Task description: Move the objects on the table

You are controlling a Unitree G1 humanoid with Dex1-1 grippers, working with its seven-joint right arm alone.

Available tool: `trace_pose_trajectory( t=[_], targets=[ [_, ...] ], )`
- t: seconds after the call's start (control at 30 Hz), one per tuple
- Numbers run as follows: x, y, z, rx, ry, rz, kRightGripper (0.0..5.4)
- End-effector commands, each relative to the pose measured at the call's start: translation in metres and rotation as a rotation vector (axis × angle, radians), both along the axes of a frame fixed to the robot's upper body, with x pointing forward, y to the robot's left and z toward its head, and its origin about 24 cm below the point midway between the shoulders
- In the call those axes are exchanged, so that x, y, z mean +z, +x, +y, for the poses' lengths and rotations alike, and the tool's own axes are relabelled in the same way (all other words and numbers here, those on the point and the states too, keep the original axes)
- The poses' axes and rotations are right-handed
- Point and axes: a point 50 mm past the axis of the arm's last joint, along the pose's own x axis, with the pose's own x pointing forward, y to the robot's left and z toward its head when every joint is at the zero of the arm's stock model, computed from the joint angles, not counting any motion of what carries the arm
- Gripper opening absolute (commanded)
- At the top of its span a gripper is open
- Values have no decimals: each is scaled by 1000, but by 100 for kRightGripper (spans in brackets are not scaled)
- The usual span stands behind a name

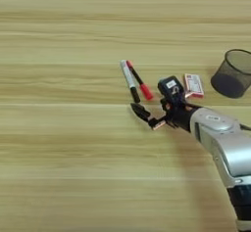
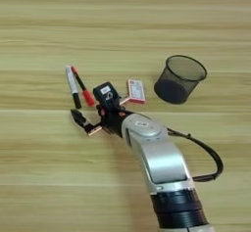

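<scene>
You've got a tan plank table (image 2: pixel 44 177) filling the view; right gripper (image 1: pixel 145 118) sits low at centre w/ black fingers spread, pinching nothing. Just beyond it the white marker (image 1: pixel 129 81) and red pen (image 1: pixel 139 81) lie side by side, long axes running near-to-far, tilted left at the far end. Small red-white box (image 2: pixel 136 91) & black mesh cup (image 2: pixel 179 79) sit off to the right, nothing blocking

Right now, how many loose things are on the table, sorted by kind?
Markers: 1, the white marker with a black cap.
Pens: 1, the red pen.
Small flat packets: 1, the white and red packet.
Mesh cups: 1, the black mesh cup.
Other objects: 1, the blue object hidden under the gripper.
Total: 5.
</scene>
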Motion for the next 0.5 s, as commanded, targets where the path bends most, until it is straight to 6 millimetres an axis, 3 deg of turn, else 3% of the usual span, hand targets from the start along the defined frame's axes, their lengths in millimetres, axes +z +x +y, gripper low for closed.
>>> trace_pose_trajectory(
  t=[0.03,0.5],
  targets=[
    [25,15,7,33,-17,-131,536],
    [22,12,15,84,-9,-112,536]
  ],
)
